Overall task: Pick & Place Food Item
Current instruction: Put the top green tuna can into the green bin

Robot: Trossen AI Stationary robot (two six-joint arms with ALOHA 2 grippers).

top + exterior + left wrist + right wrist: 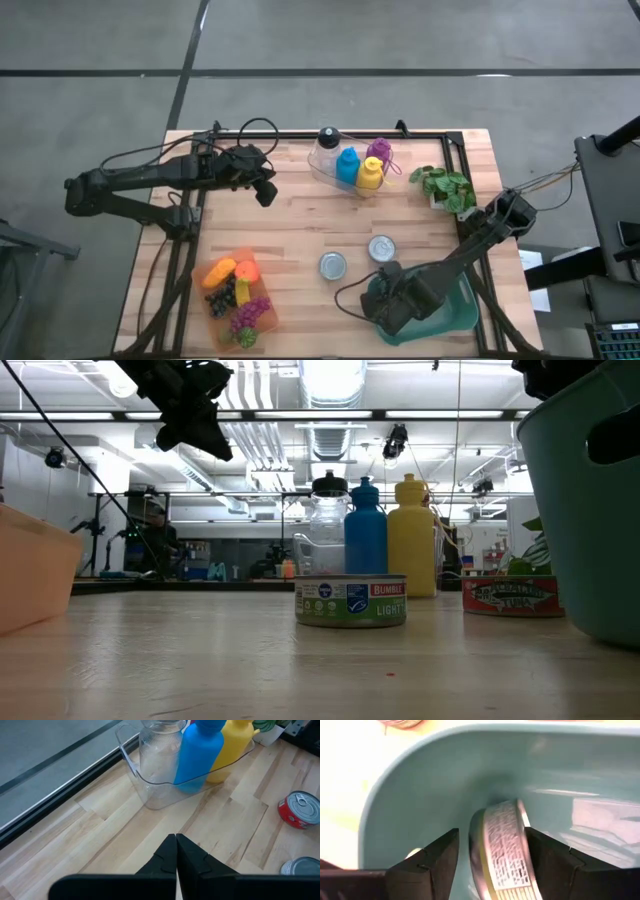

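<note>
**Can held inside teal bin, right arm**

Three cans counted: two stand loose on the table (300,225), a green-label can (333,265) and a red can (382,248). The third can (507,852), partly cut off, tilts on edge between the right gripper (490,855) fingers, inside the teal bin (455,312) at 5 o'clock. Left gripper (176,855) is closed, empty, above open tabletop at 11 o'clock.

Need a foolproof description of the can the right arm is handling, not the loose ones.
Start at the teal bin at the table's near right corner, where the right gripper reaches in. The can sits between its fingers, tipped on edge against the bin's inner wall. Unlike the silver-topped can and red can standing on the bare wood, it alone is inside the bin.
</note>
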